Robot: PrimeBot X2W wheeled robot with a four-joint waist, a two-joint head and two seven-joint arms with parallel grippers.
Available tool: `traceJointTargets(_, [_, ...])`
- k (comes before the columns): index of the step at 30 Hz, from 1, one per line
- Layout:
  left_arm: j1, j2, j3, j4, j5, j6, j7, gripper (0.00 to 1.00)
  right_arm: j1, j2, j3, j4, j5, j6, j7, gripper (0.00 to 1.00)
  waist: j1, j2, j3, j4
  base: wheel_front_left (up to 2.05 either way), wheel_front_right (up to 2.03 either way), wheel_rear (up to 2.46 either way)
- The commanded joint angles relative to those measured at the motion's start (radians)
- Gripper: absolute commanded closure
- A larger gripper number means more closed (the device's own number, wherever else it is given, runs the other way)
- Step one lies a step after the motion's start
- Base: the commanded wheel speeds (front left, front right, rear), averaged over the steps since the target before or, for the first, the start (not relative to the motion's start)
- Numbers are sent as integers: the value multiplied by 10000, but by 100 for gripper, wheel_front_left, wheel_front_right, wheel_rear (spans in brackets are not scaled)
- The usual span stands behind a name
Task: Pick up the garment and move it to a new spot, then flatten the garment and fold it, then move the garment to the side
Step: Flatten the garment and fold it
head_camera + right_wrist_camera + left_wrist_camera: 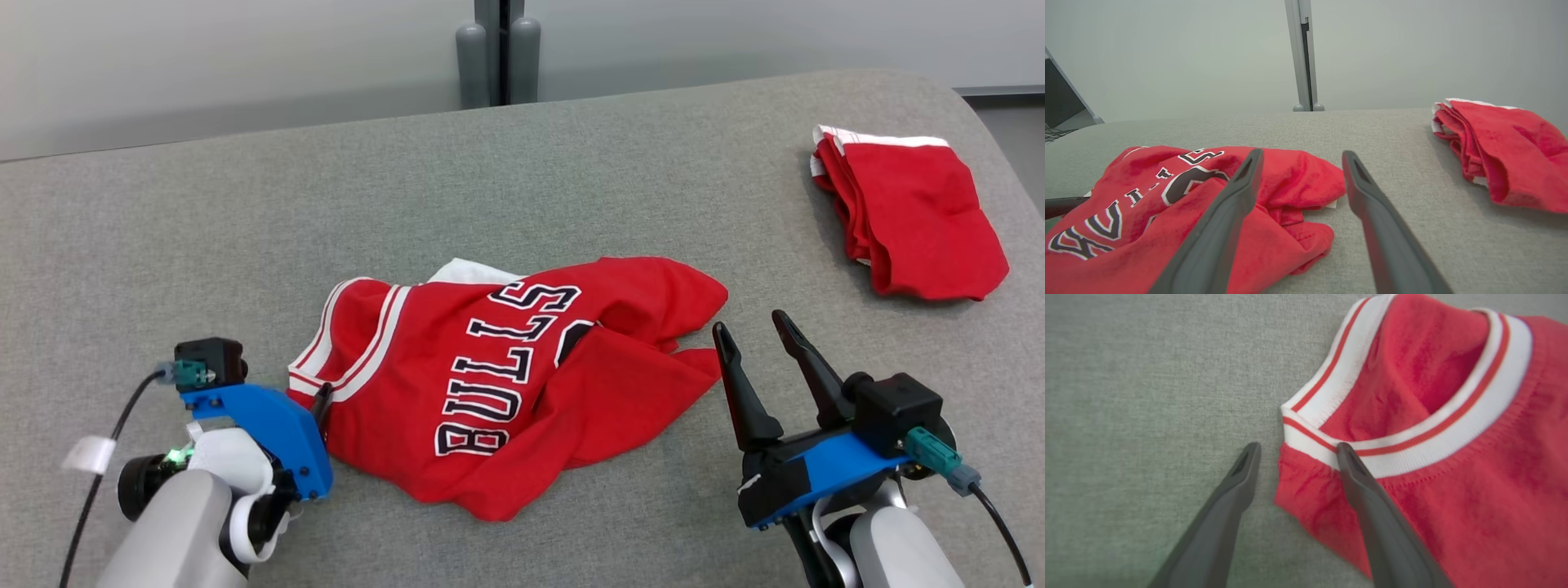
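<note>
A red jersey (506, 384) with white-and-red trim and "BULLS" lettering is lying crumpled near the middle of the grey padded surface (245, 220), towards the robot's side. It is lying unflattened, with its lower part bunched over itself.

The left gripper (1297, 448) is being held at the jersey's left corner, beside the striped band of an opening. Its jaws are being held apart. In the left wrist view one finger (1372, 506) is being laid across the red cloth just below the white band, while the other finger (1224, 514) is being held over bare grey fabric just beside the corner's edge. Nothing is being clamped. That view is blurred, so it cannot be told whether the fingertips are pressing on the cloth or only hovering above it.

The right gripper (749, 322) is being held just beside the jersey's right edge, its two dark fingers spread and pointing away from the robot, with nothing being grasped between them. In the right wrist view the bunched hem is being partly covered by one of those fingers.

A second red garment (910, 212), folded and edged in white, is lying well apart at the far right of the surface. A grey post (498, 49) is standing behind the surface.
</note>
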Motion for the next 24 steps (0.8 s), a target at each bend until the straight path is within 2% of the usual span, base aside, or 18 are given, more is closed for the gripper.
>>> traceJointTargets(1, [166, -70, -288, 308, -84, -162, 563, 0, -57, -23, -33, -15, 74, 5, -91, 0, 0, 0, 38, -63, 0, 0, 0])
traceJointTargets(2, [242, -167, -369, 371, -213, -232, 880, 0, -52, -26, -60, -9, 74, 5, -98, 0, 0, 0, 63, -89, 0, 0, 0])
traceJointTargets(4, [348, -221, -558, 358, -338, -349, 1401, 100, -42, -23, -105, -3, 57, 5, -115, 0, 0, 0, 88, -106, 0, 0, 0])
traceJointTargets(6, [330, -178, -469, 68, -334, -359, 1116, 100, -40, -22, -151, 6, 35, 5, -134, 0, 0, 0, 97, -94, 0, 0, 0])
traceJointTargets(10, [21, -1, 77, -979, -44, -147, -458, 100, 33, -16, -268, 20, 8, 5, -172, 0, 0, 0, 1, 119, 0, 0, 0])
traceJointTargets(15, [253, -315, 265, -3004, 16, -231, -1731, 100, 136, -17, -289, 79, 18, 5, -139, 0, 0, 0, -293, 559, 0, 0, 0])
traceJointTargets(19, [411, -528, 140, -5017, 17, -111, -1896, 100, 169, -17, -275, 99, 41, 3, -105, 0, 0, 0, -554, 913, 0, 0, 0])
traceJointTargets(24, [792, -530, 1, -7237, 86, 341, -1585, 100, 301, -14, -296, 97, 71, 3, -33, 0, 0, 0, -789, 1277, 0, 0, 0])
